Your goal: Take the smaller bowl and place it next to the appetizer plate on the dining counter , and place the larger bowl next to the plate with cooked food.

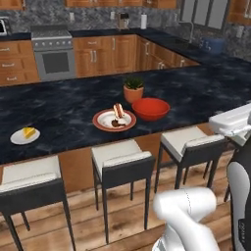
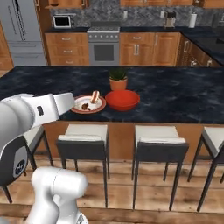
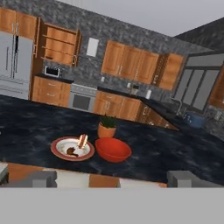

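The larger bowl (image 1: pixel 150 108) (image 2: pixel 122 99) (image 3: pixel 113 149), glossy red, stands on the black marbled dining counter (image 1: pixel 59 105) (image 2: pixel 175 98). Its left side is close to the plate with cooked food (image 1: pixel 114 120) (image 2: pixel 88 104) (image 3: pixel 72 148), which has a reddish rim. The appetizer plate (image 1: pixel 25 136), white with a yellow wedge, lies near the counter's front left edge. The smaller bowl is out of view. My gripper (image 3: pixel 113 179) is open and empty, held back from the counter's near edge and looking at the red bowl and the plate.
A potted plant (image 1: pixel 133 89) (image 2: pixel 118 79) (image 3: pixel 107 127) stands just behind the red bowl. Stools (image 1: pixel 122 162) (image 2: pixel 83 136) line the counter's near side. Cabinets and a stove (image 1: pixel 53 54) run along the back wall, and a sink (image 1: pixel 188 41) sits on the right-hand counter.
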Available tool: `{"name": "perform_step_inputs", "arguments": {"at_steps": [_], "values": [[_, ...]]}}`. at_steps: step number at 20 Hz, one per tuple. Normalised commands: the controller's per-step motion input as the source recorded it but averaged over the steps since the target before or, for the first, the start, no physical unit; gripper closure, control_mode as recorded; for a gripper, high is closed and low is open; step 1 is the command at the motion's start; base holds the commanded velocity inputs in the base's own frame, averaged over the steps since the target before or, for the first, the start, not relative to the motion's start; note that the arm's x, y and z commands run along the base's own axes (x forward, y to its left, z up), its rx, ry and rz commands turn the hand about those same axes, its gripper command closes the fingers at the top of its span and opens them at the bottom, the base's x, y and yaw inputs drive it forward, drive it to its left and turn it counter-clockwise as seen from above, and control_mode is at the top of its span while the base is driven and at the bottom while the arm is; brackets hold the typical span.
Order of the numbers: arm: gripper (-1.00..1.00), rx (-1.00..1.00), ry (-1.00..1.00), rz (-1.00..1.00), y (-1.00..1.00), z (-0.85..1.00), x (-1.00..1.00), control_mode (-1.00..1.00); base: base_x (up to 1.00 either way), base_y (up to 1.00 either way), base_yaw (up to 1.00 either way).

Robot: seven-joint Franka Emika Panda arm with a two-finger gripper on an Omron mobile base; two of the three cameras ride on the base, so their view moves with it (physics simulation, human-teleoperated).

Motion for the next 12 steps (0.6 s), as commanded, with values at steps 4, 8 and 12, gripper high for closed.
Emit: {"name": "perform_step_inputs", "arguments": {"at_steps": [4, 8, 12], "values": [[-1.00, 0.00, 0.00, 0.00, 0.00, 0.00, 0.00, 1.00, -0.03, 1.00, 0.12], [-1.00, 0.00, 0.00, 0.00, 0.00, 0.00, 0.00, 1.00, 0.01, 1.00, 0.06], [-1.00, 0.00, 0.00, 0.00, 0.00, 0.00, 0.00, 1.00, 0.11, 1.00, 0.00]]}}
